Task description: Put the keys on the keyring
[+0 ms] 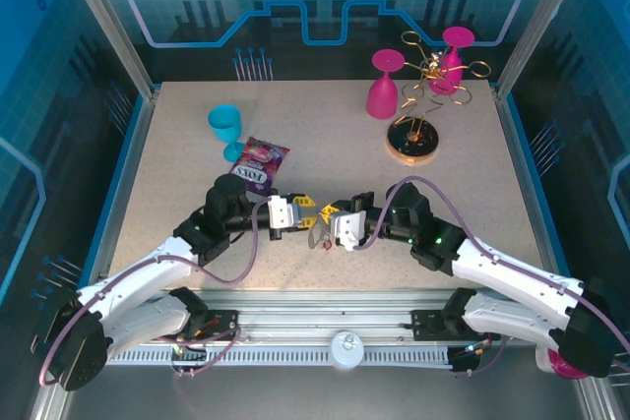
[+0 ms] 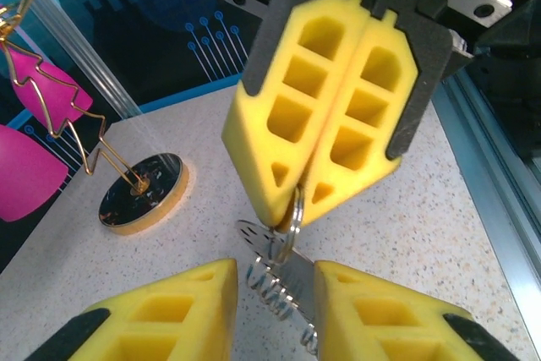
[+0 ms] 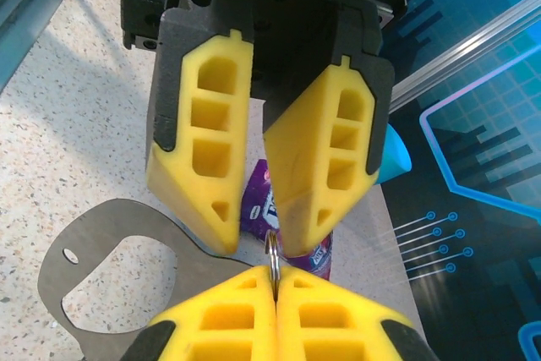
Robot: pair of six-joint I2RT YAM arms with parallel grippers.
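Observation:
My right gripper is shut on a small round metal split ring that stands upright out of its fingertips. The keyring, a flat grey metal loop with a large opening, spreads out to the left just beyond that grip. My left gripper faces the right gripper tip to tip and is open, its fingers either side of the grey metal and wire coil hanging from the ring. Both meet over the table's near middle. I see no keys.
A purple snack packet lies just behind the grippers, with a blue cup beyond it. At the back right stand a gold wire rack on a round base and pink glasses. The table's front rail is close.

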